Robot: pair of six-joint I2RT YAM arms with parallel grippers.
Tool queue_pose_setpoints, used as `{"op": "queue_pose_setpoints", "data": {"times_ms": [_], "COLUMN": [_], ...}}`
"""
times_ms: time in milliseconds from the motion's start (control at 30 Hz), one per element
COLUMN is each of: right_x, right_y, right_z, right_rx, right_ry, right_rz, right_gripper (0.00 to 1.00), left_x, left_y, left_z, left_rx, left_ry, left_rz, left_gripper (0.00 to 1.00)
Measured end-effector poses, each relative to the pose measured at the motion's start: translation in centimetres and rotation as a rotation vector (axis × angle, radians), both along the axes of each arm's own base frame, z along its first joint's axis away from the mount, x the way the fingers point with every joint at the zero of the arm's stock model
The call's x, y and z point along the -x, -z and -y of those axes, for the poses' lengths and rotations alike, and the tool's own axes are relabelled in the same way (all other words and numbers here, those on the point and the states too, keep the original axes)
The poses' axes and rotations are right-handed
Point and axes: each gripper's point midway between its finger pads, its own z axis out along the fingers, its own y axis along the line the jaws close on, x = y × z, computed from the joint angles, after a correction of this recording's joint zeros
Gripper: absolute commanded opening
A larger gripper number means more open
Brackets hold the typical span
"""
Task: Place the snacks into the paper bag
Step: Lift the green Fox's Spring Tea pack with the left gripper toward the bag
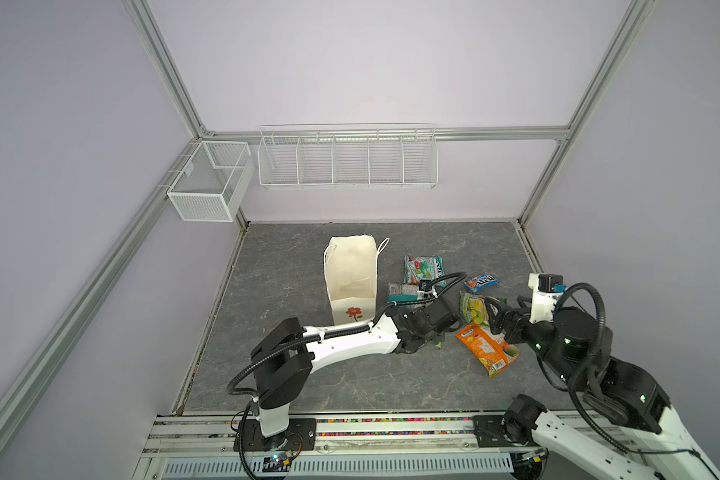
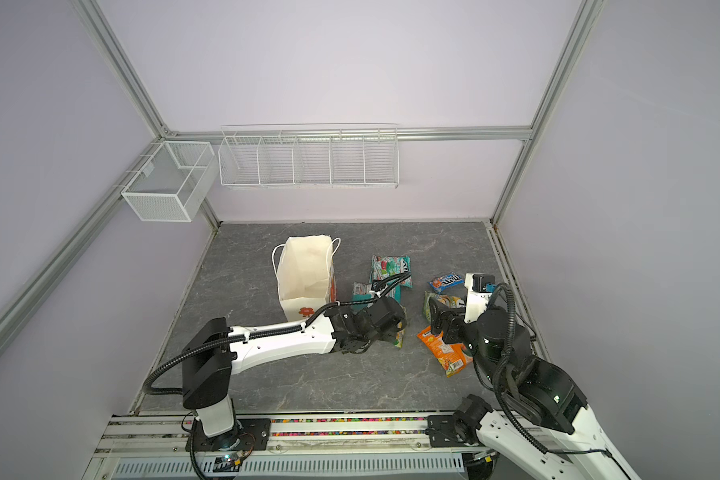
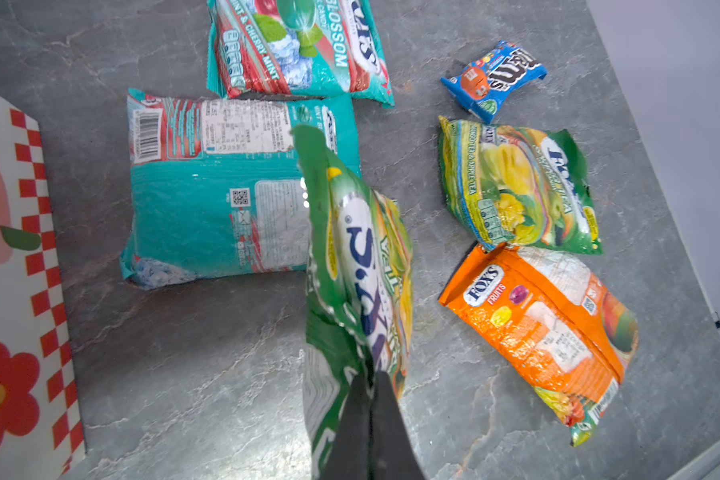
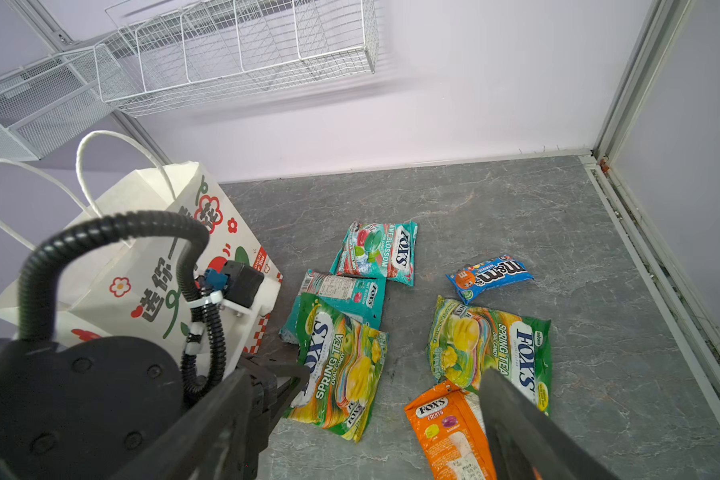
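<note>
Paper bag [image 1: 350,309] is stood on its base left of centre on a grey marbled tabletop [image 1: 308,374], and the whole lot is boxed in by pale lilac walls and aluminium frame rails. Scanned from the left: a white mesh basket [image 1: 208,183] is hung off the left-hand rail. Right beside it a long divided wire basket [image 1: 346,160] is mounted on the back wall, well above the table.

Down on the surface, the bag's mouth is opened to the ceiling, cord handles are flopped out at both sides, and a red flower is printed on the near face. The left arm is stretched across just in front of it. The left gripper [image 3: 371,395] is clamped tight on one end of a green-yellow Spring Tea packet [image 3: 358,257]; whether that packet is fully clear of the table can't be told.

Just past the bag, a back-side-up teal packet [image 3: 208,208] is laid nearer, with a front-side-up teal packet [image 3: 300,45] touching it behind. Further right a blue M&M's packet [image 3: 493,75] is placed on its own. Nearer than that, a second Spring Tea packet [image 3: 516,187] is laid with an orange FOX'S packet [image 3: 537,332] butted against its near edge. The right gripper [image 1: 503,324] is held over those two with its jaws spread wide, nothing gripped.

Along the near edge both arm bases are bolted to a metal rail [image 1: 391,428].
</note>
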Motion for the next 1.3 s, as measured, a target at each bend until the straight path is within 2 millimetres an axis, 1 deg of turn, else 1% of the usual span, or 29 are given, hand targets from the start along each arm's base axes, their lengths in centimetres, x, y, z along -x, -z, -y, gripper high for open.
{"op": "queue_pose_setpoints", "data": {"times_ms": [233, 367, 533, 833, 933, 1033, 1200, 1300], "right_x": [0.3, 0.3, 0.2, 0.4, 0.6, 0.7, 0.7, 0.7], "right_y": [0.2, 0.7, 1.6, 3.2, 3.5, 3.6, 5.2, 5.6], "right_z": [0.3, 0.3, 0.2, 0.5, 0.6, 0.7, 0.7, 0.6], "right_rx": [-0.001, 0.006, 0.014, 0.014, 0.010, 0.000, 0.013, 0.012], "right_ry": [0.005, 0.005, 0.007, 0.015, 0.017, 0.020, 0.025, 0.025], "right_rz": [-0.001, -0.009, -0.027, -0.053, -0.058, -0.055, -0.085, -0.095], "right_gripper": [0.89, 0.89, 0.89, 0.88, 0.89, 0.89, 0.89, 0.88], "left_x": [0.1, 0.1, 0.1, -0.2, -0.4, -0.6, -0.7, -0.7], "left_y": [-1.4, -2.7, -5.0, -9.7, -10.8, -11.7, -12.6, -13.3], "left_z": [0.0, 0.7, 1.3, 1.7, 1.8, 1.8, 1.6, 1.3], "left_rx": [-0.008, 0.005, 0.019, 0.047, 0.047, 0.043, 0.030, 0.027], "left_ry": [0.046, 0.066, 0.091, 0.116, 0.121, 0.127, 0.135, 0.137], "left_rz": [0.039, 0.065, 0.107, 0.196, 0.218, 0.239, 0.263, 0.276], "left_gripper": [0.00, 0.00, 0.00, 0.00, 0.00, 0.00, 0.00, 0.00]}}
